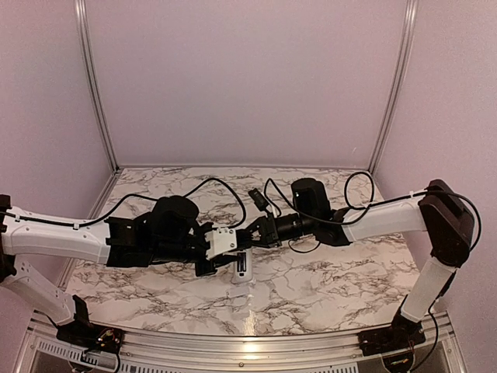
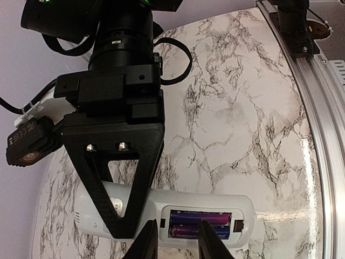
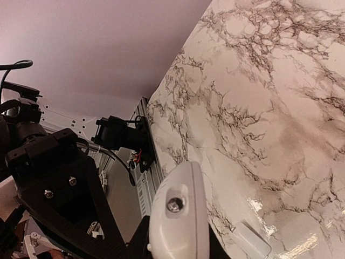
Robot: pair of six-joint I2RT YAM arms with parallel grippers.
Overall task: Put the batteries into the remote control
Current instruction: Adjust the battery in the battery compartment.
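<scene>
The released left end effector (image 2: 177,245) is hovering over the batteries (image 2: 200,218) lying in the remote control (image 2: 243,208) toward the near edge of the bench (image 2: 242,108); the state of the right end effector (image 1: 251,235) I cannot tell.

Open-backed white oblong plastic remote control (image 2: 178,200) held by the right gripper along the bottom of the frame above a white marble-patterned table (image 2: 242,108).
Two slim purple-wrapped batteries (image 2: 198,218) lie side by side in its compartment at lower centre. The dark fingertips of the left gripper (image 2: 178,247) stand apart just over them. From the upper left, the black triangular finger of the right gripper (image 2: 121,231) reaches over the remote's left part.
</scene>
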